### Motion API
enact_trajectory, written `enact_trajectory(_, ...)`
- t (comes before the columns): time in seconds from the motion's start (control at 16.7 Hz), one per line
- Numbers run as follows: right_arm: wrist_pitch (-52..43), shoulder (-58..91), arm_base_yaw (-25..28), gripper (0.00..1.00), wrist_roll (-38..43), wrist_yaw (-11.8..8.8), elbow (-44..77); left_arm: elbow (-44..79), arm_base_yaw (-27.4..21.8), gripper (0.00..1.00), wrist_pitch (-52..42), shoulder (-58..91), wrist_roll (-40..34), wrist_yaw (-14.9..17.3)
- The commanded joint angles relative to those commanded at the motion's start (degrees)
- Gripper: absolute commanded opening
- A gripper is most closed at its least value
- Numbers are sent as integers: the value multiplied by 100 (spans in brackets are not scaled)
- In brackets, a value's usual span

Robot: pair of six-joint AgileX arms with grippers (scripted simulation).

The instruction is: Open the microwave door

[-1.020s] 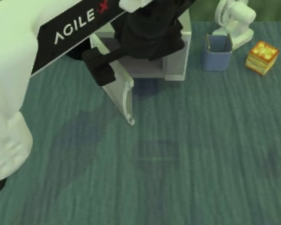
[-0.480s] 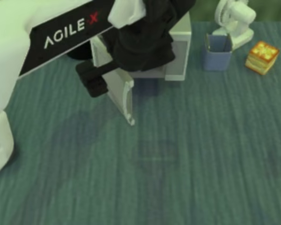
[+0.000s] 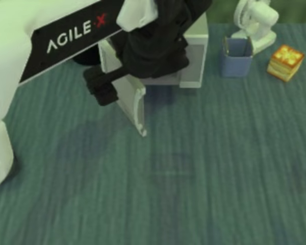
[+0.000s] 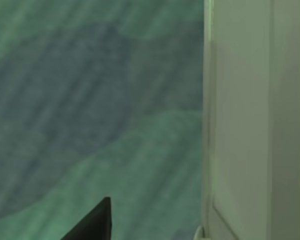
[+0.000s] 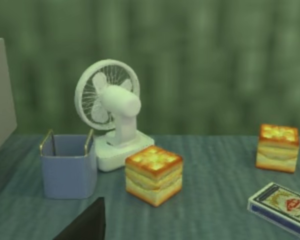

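Note:
The pale microwave (image 3: 196,38) stands at the table's back, mostly hidden under my left arm. Its door (image 3: 128,97) is swung out toward the front-left, with the white handle (image 3: 141,109) on its free end. My left gripper (image 3: 98,86) hangs just left of the door, open and holding nothing. In the left wrist view one dark fingertip (image 4: 96,222) shows over the table, with the door panel (image 4: 240,125) alongside it. My right gripper is out of the top view. The right wrist view shows one of its fingers (image 5: 87,225) off to the side, so it is open.
Right of the microwave stand a blue-grey square cup (image 3: 237,57), a white desk fan (image 3: 255,20) and a toasted bread cube (image 3: 284,62). The right wrist view also shows a second bread cube (image 5: 277,147) and a card box (image 5: 282,207).
My left arm pulled back to the left and its gripper slid left, away from the door, then stopped. The door has not moved.

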Motion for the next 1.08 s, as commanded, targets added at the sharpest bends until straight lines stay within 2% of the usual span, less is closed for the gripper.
enact_trajectory(0.66,0,0,0,100,0,0,0,0,0,2,0,0,0,0)
enact_trajectory(1.08,0,0,0,100,0,0,0,0,0,0,0,0,0,0)
